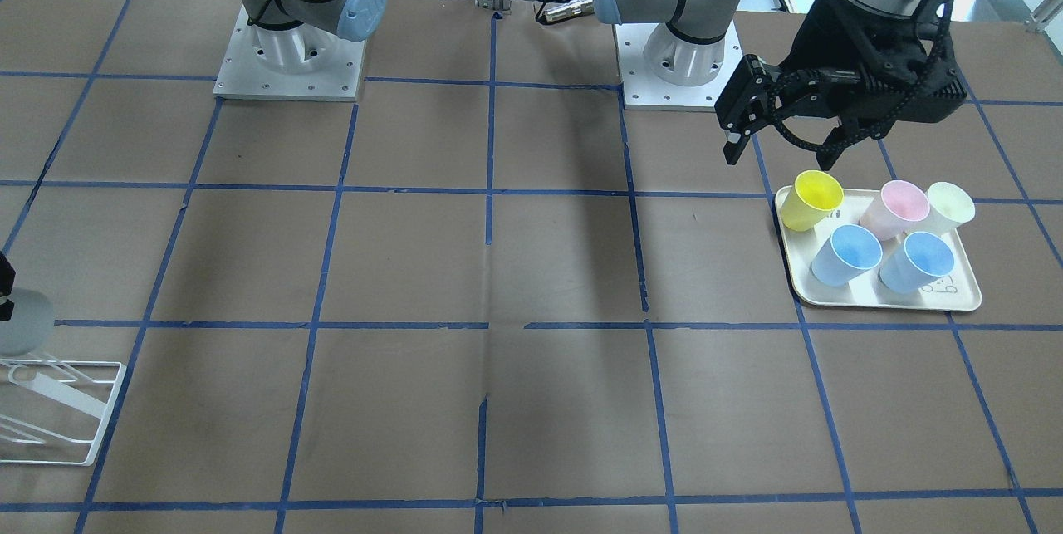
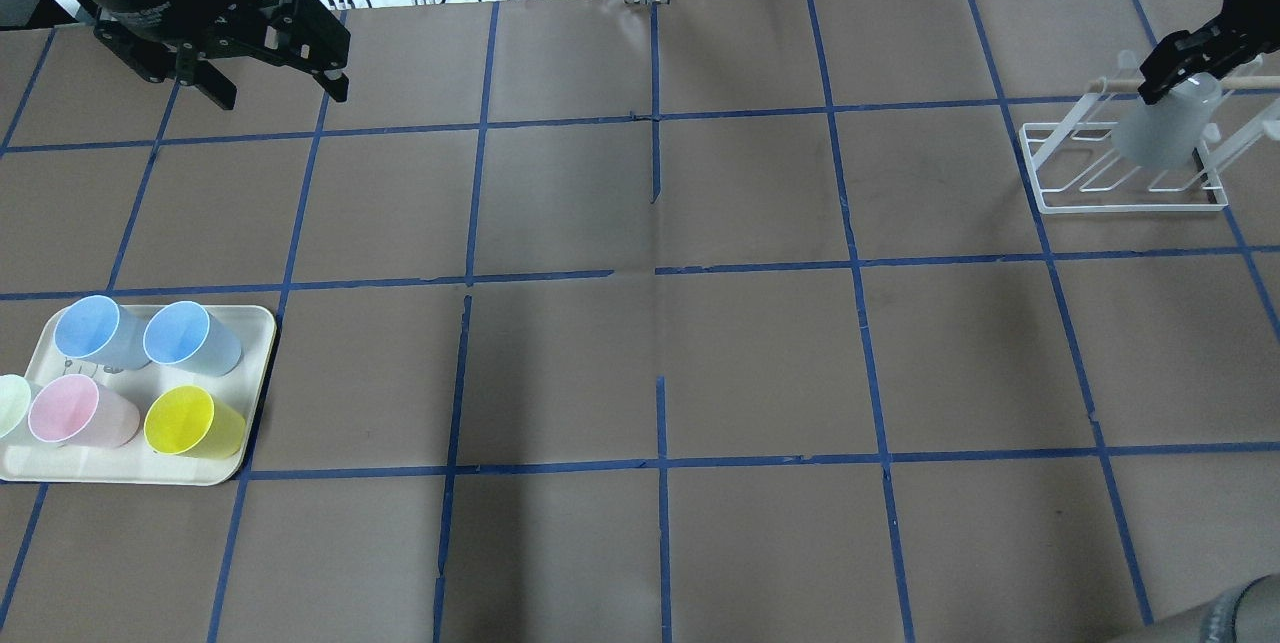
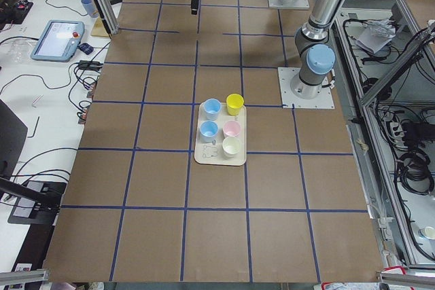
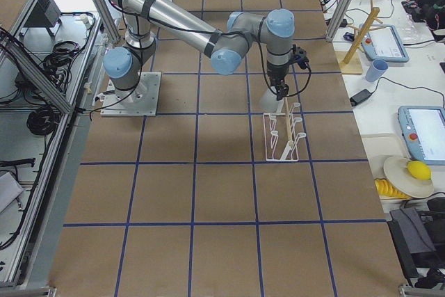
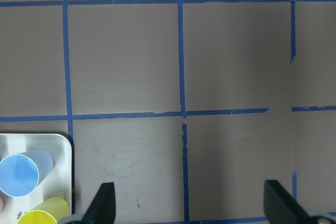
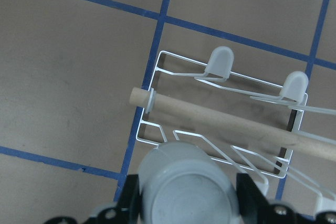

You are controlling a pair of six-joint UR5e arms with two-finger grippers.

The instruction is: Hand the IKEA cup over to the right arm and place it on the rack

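My right gripper [image 2: 1185,63] is shut on the pale-grey IKEA cup [image 2: 1165,133] and holds it over the white wire rack [image 2: 1120,188] at the table's far right. In the right wrist view the cup [image 6: 186,187] sits between the fingers [image 6: 249,192], its closed end toward the camera, just in front of the rack's wooden rod [image 6: 226,124]. I cannot tell whether the cup touches the rack. In the front view the cup [image 1: 21,322] hangs above the rack [image 1: 50,413]. My left gripper [image 1: 781,144] is open and empty, above the table behind the tray.
A cream tray [image 2: 255,323] at the left holds a yellow cup [image 2: 190,421], a pink cup [image 2: 75,411], two light-blue cups [image 2: 185,338] and a pale cup cut off by the view's edge. Blue tape lines grid the brown table. Both arm bases [image 1: 291,61] stand at the robot's side.
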